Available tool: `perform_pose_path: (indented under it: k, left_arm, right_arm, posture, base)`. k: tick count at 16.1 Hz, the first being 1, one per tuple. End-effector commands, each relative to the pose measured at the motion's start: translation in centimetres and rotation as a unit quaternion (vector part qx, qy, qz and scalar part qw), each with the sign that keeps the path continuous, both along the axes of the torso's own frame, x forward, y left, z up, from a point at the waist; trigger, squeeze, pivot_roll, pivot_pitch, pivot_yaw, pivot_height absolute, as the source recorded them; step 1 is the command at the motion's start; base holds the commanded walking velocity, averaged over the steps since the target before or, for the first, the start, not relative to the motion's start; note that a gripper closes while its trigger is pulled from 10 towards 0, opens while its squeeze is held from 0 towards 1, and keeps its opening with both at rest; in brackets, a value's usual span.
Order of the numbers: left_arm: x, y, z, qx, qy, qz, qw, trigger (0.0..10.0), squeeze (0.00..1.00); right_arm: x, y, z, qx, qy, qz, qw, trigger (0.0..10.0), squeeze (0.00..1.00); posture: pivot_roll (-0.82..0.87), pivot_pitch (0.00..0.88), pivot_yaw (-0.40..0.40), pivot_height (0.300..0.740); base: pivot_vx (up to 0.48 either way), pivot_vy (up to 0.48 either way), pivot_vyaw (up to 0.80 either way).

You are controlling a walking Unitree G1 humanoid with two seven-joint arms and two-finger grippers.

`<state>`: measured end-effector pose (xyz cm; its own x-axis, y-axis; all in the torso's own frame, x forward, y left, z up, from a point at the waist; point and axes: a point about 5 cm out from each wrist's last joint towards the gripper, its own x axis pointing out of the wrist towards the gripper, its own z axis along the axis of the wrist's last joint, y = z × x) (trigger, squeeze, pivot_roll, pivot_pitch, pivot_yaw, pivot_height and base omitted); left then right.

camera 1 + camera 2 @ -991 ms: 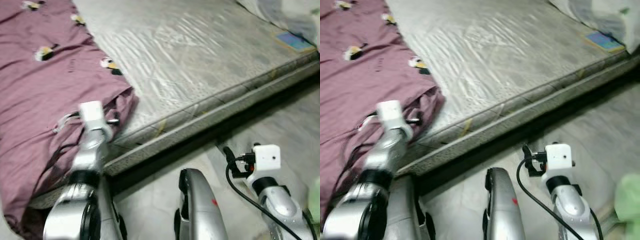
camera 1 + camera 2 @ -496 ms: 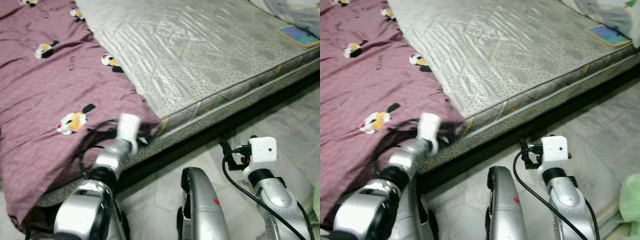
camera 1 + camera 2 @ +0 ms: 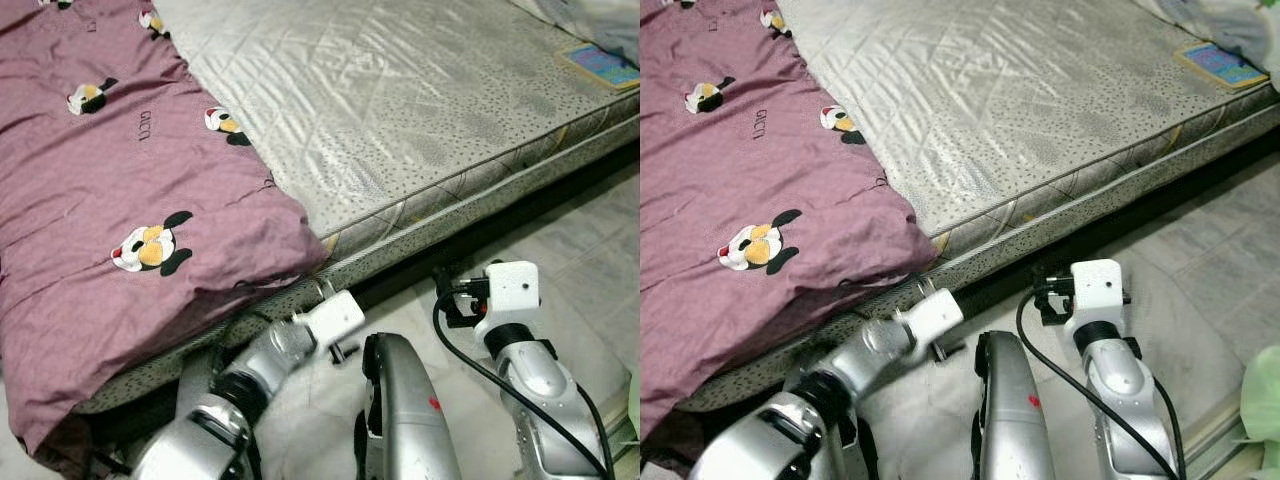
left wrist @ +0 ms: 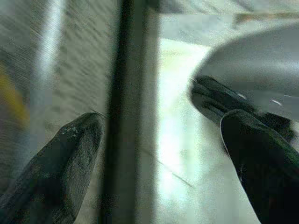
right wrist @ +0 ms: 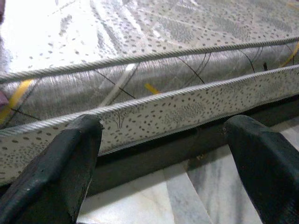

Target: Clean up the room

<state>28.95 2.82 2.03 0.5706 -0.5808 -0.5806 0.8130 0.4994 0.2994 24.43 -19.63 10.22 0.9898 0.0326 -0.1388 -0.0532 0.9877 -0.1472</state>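
The sheet (image 3: 110,210), maroon with cartoon prints, covers the left part of the mattress (image 3: 400,110) and overhangs the near side, its lower edge hanging toward the floor (image 3: 590,250). One corner of it lies on the mattress top, right at the near edge. The rest of the mattress top is bare quilted fabric.

The left hand (image 4: 159,154) sits low, just under that corner and beside the mattress side. Its fingers (image 4: 60,158) are spread apart with nothing between them; the left wrist view is blurred.

The right hand (image 5: 168,154) hovers over the floor, facing the mattress side, near it but apart. Its fingers (image 5: 56,163) are likewise spread and empty.

At the far right corner of the mattress lies a book (image 3: 600,65), next to pale bedding (image 3: 590,15).

Handling judgement for the sheet:
- Soft and limp: it will sag, fold and trail from any single grip point
- Light, but drag across the quilted top is likely
- Thin fabric can slip from smooth fingers unless a fold is pinched

Recommended grip: pinch the free corner or the hem beside it, taking a doubled fold between the fingers. A second grip further along the same hem would keep the edge straight during pulling
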Motion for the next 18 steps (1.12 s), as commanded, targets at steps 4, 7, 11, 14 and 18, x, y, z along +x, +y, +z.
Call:
perform_pose_path:
  k: [4, 7, 11, 14, 18]
  left_arm:
    - [3.2, -1.6, 8.6, -0.133, -0.222, 0.020, 0.966, 10.0, 0.00]
    - [5.1, -0.4, 12.7, -0.186, -0.277, 0.067, 0.940, 10.0, 0.00]
    - [7.6, 6.7, 12.7, -0.213, -0.262, 0.316, 0.887, 10.0, 0.00]
    - [6.8, 11.2, 6.7, -0.141, -0.128, 0.426, 0.884, 10.0, 0.00]
    - [3.4, 9.9, 0.4, -0.063, 0.045, 0.334, 0.939, 10.0, 0.00]
  right_arm:
    - [0.6, 0.3, -0.2, 0.002, -0.007, -0.003, 1.000, 10.0, 0.00]
    - [1.0, 0.8, -0.3, 0.006, -0.013, -0.003, 1.000, 10.0, 0.00]
    - [1.1, 0.8, -0.4, 0.008, -0.016, -0.007, 1.000, 10.0, 0.00]
    - [1.1, 0.6, -0.5, 0.006, -0.017, -0.013, 1.000, 10.0, 0.00]
    - [1.2, 0.5, -0.7, 0.005, -0.013, -0.019, 1.000, 10.0, 0.00]
  posture:
    - [-0.16, 0.084, 0.013, 0.533]
    - [-0.15, 0.071, 0.018, 0.533]
    - [-0.15, 0.067, 0.028, 0.533]
    - [-0.15, 0.068, 0.037, 0.533]
    - [-0.16, 0.064, 0.041, 0.533]
  base:
    - [0.000, 0.000, 0.00]
    - [0.000, 0.000, 0.00]
    - [0.000, 0.000, 0.00]
    - [0.000, 0.000, 0.00]
    - [0.000, 0.000, 0.00]
